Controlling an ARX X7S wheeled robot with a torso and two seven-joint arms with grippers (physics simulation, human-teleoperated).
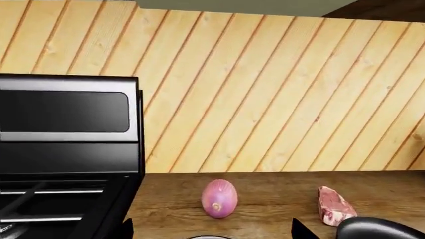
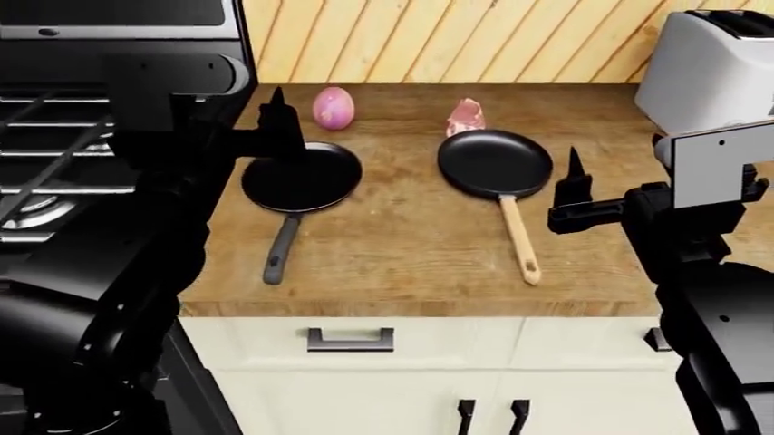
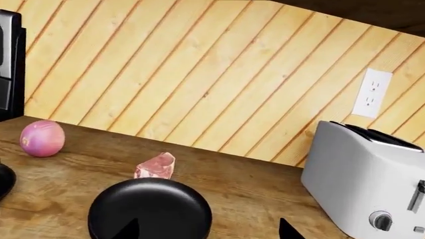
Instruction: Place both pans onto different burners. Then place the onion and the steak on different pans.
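Both sets of jaws stood spread apart and held nothing: the black left gripper (image 2: 277, 113) hung over the far rim of the round black frying pan with the dark grey metal handle (image 2: 299, 181), and the black right gripper (image 2: 571, 181) hovered just beside the near right edge of the round black frying pan with the long light wooden handle (image 2: 496, 165). Both pans lay flat on the brown wooden countertop (image 2: 400, 245), handles toward the robot, well apart from each other. Behind the left pan sat the small pinkish-purple onion (image 2: 333, 107); the pink raw steak chunk with white fat (image 2: 465, 116) lay just behind the right pan. The black stove with its metal grates (image 2: 54, 145) stood to the left, carrying neither pan, and a white toaster (image 2: 708, 68) occupied the counter's far right corner below the slatted wooden wall (image 3: 199, 74).
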